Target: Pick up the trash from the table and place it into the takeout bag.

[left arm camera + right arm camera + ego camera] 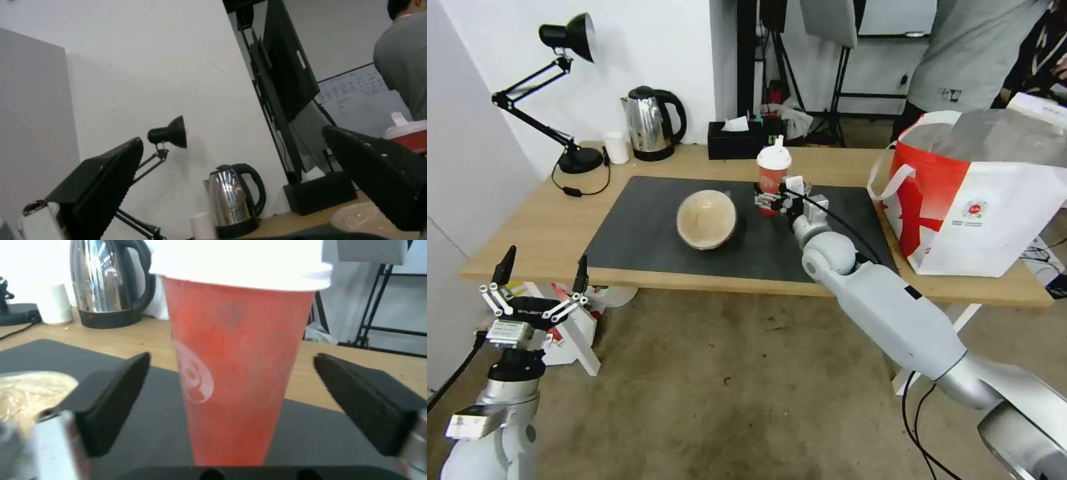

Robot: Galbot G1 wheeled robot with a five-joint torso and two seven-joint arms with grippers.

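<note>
A red drink cup [774, 172] with a white domed lid stands upright on the dark grey mat [647, 243] of the light-wood table [527, 223]. My right gripper [771, 197] is open around the cup's lower half. In the right wrist view the cup [236, 373] stands between the two black fingers [120, 396], with a gap on each side. A round beige-filled bowl [706, 219] sits on the mat to the cup's left. The red-and-white takeout bag [980, 200] stands open at the table's right end. My left gripper [540, 275] hangs open higher than the table's front left corner.
A steel kettle [652, 123], a black tissue box [735, 139], a white cup [617, 147] and a black desk lamp [570, 157] line the table's back edge. A person in a grey top stands behind the bag. A smaller red-and-white bag [570, 327] lies on the floor under the table's left end.
</note>
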